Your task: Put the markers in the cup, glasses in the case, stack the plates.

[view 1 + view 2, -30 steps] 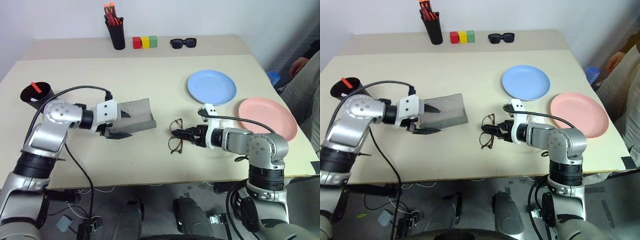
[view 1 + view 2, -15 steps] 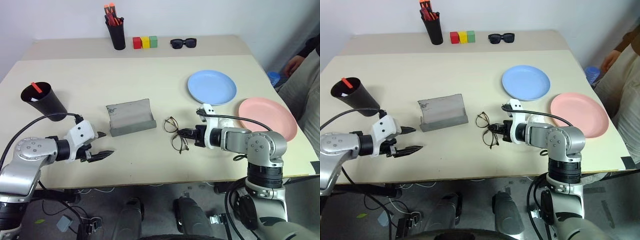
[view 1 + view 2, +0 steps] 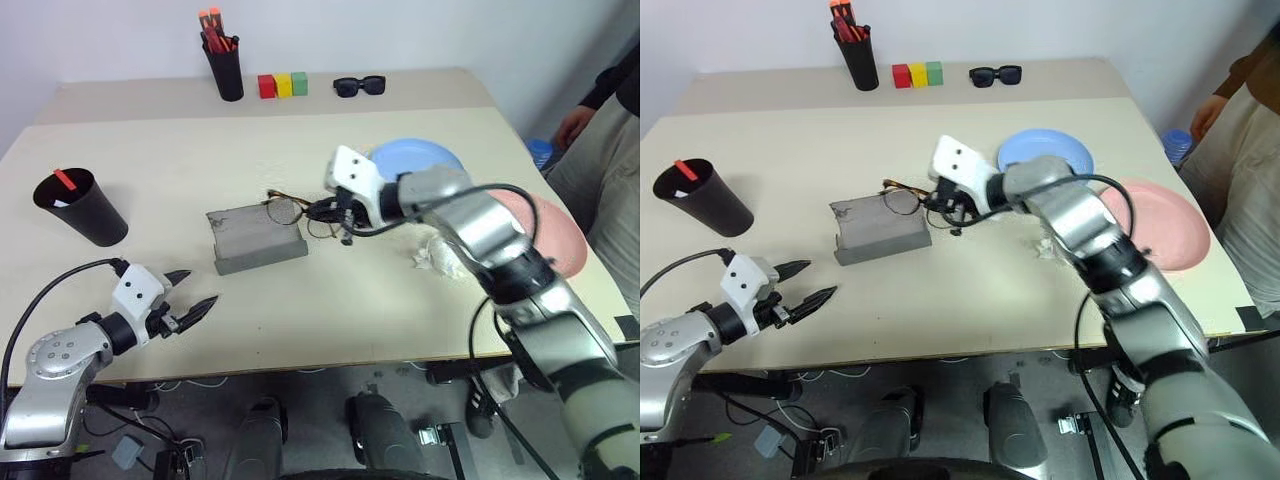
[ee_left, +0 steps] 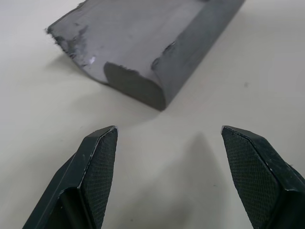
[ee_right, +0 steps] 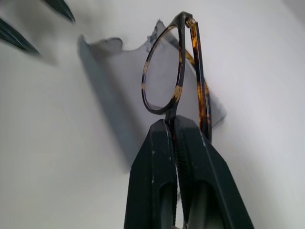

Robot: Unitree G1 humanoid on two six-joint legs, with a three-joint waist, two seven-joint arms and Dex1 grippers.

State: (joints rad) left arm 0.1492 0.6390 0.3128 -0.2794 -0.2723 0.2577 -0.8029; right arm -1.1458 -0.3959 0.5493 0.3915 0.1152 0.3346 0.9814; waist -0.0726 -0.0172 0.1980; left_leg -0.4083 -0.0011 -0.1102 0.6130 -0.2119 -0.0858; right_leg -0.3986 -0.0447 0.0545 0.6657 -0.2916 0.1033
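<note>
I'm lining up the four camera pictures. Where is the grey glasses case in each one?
Left eye view: grey case left of centre, on the table.
Right eye view: it lies left of centre, under the glasses.
Left wrist view: it fills the upper part, beyond the open left claw.
Right wrist view: it lies behind the glasses, which the right claw pinches.
Shared landmark: the case's ragged lid edge.
</note>
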